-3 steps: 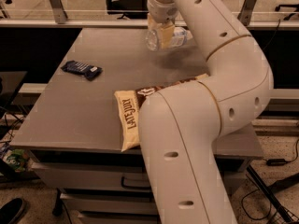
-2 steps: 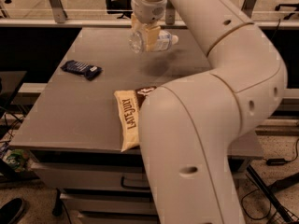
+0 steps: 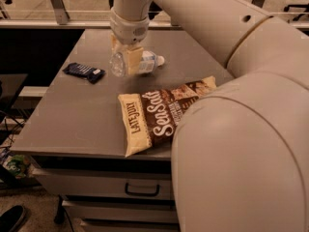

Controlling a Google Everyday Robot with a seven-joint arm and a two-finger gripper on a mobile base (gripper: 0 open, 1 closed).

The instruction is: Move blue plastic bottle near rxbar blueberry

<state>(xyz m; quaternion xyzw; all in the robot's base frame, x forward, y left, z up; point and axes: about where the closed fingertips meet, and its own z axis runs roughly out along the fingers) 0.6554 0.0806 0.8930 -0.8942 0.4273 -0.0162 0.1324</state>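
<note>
The blue plastic bottle (image 3: 145,62) is a small clear bottle with a white cap pointing right; it lies sideways in my gripper (image 3: 126,58), just above the grey table (image 3: 72,124). My gripper reaches down from the big cream arm and is shut on the bottle's middle. The rxbar blueberry (image 3: 83,72) is a flat dark navy wrapper with a whitish end, lying on the table a short way left of the bottle, apart from it.
A large brown-and-cream chip bag (image 3: 161,114) lies flat in front of the bottle, partly under my arm. My arm (image 3: 241,129) fills the right side of the view. Drawers (image 3: 140,190) sit under the table's front edge.
My gripper has carried the bottle left and toward the front of the table, closer to the navy bar.
</note>
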